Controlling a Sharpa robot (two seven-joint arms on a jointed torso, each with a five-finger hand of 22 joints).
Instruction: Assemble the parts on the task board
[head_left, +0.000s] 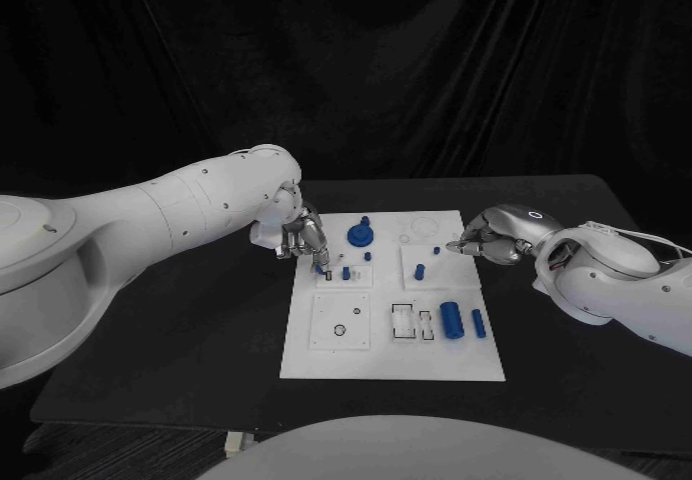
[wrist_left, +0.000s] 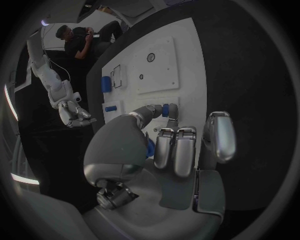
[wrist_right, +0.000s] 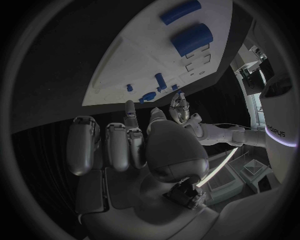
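The white task board (head_left: 392, 345) lies mid-table. My left hand (head_left: 302, 238) hangs over its left edge, and in the left wrist view the thumb and a finger pinch a small blue peg (wrist_left: 165, 110), seen from the head at the fingertips (head_left: 319, 265). My right hand (head_left: 483, 244) sits at the board's right edge with its fingers curled in and nothing visible in them. A blue gear-like part (head_left: 361, 236) and short blue pegs (head_left: 420, 270) stand on the board's far half. A thick blue cylinder (head_left: 451, 319) and a thinner one (head_left: 477, 322) lie near the right edge.
Square plates with holes (head_left: 340, 322) and rectangular slots (head_left: 411, 322) mark the board's near half. Black table (head_left: 173, 350) surrounds the board on both sides. The right wrist view shows the board (wrist_right: 144, 60), both cylinders (wrist_right: 192, 39) and my left hand (wrist_right: 180, 107) beyond it.
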